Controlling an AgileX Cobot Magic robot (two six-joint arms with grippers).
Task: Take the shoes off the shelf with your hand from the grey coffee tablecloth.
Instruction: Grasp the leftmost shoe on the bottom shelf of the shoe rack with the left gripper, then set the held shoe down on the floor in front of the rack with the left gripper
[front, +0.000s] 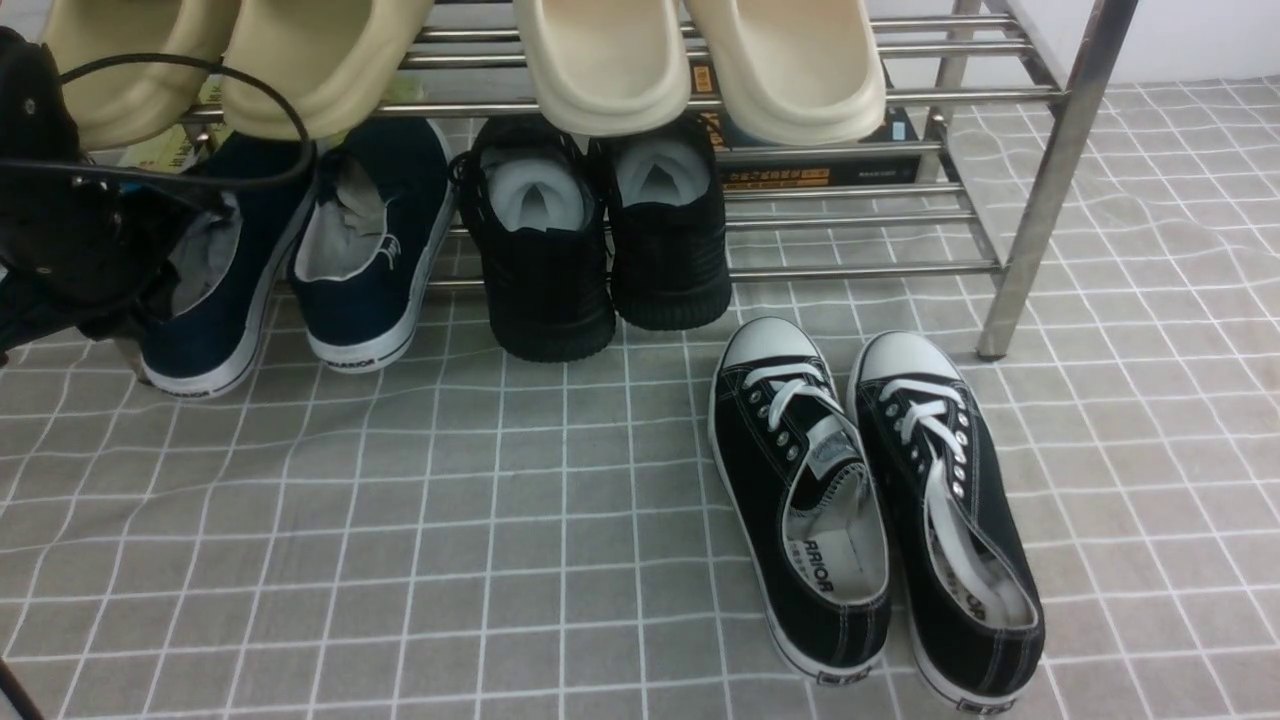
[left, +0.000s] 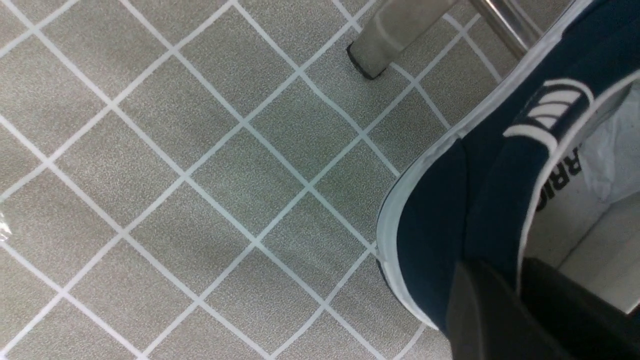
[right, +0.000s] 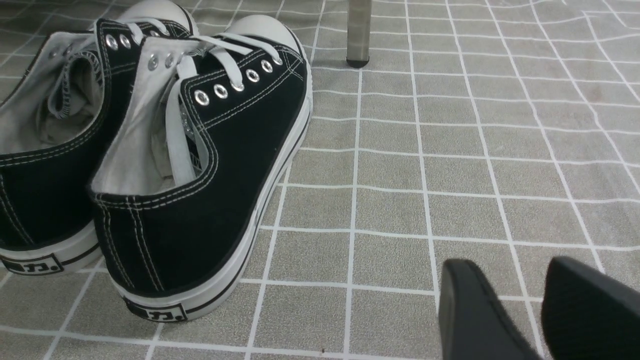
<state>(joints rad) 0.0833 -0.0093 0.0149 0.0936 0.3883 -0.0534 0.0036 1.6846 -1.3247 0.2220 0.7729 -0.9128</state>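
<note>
From where I stand, the left claw (front: 150, 300) is over at the left edge of the frame, its black arm (front: 60, 210) and a looping black cable (front: 290, 120) coming across the shoes at the upper left. It has its fingers closed around the heel-side rim of the outer navy slip-on (front: 215, 310), one finger inside the opening and the other outside, with the canvas pinched between them. The second navy slip-on (front: 365, 250) sits just beside it, to its right, on the lower tier of the steel shoe rack (front: 860, 270), its white heel poking out over the front bar. I can't tell whether the gripped shoe is bearing on the bars or hanging from the claw. Next along that tier, near the upper middle, come the black mesh sneakers (front: 545, 270), also heels outward. On the tier above, cream clogs (front: 610, 60) line the top of the frame, and some boxes (front: 800, 170) show behind the bars. Down at the lower right, the black-and-white lace-up sneakers (front: 800, 500) stand on the grey gridded tablecloth (front: 420, 560), toes toward the rack. The right claw (right: 510, 270), seen only in its own wrist view, has its fingers spread apart with nothing between them but a view of the cloth, near those lace-ups.
</note>
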